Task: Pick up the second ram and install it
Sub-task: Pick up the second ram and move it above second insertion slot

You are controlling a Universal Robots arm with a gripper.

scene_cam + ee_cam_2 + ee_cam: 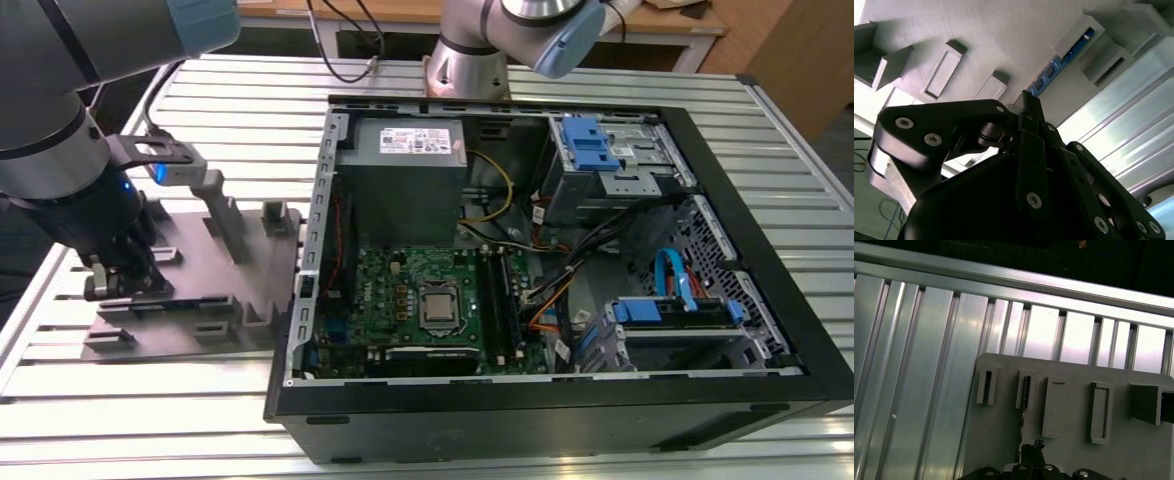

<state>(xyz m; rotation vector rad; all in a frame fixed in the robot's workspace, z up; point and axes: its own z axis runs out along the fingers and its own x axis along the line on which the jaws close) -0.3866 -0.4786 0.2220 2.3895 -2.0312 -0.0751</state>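
Second ram (pixel 1056 63) beside gripper (pixel 1030 102), on edge in the grey holder plate (pixel 1004 30).

Fingers shut beside the near end of the stick, seen in the second wrist view. The rest of the blue board, with small chips, runs off between raised blocks of the plate. In the exterior view the gripper (pixel 123 283) sits low over the plate (pixel 200 262) at the exterior view's left, on a slatted metal table (pixel 160 420). Open computer case (pixel 534 435) just beside the plate, toward the exterior view's right. Motherboard (pixel 400 290) lies flat inside.

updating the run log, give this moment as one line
stage: pick | gripper shut beside second ram | ram seated in grey fixture plate
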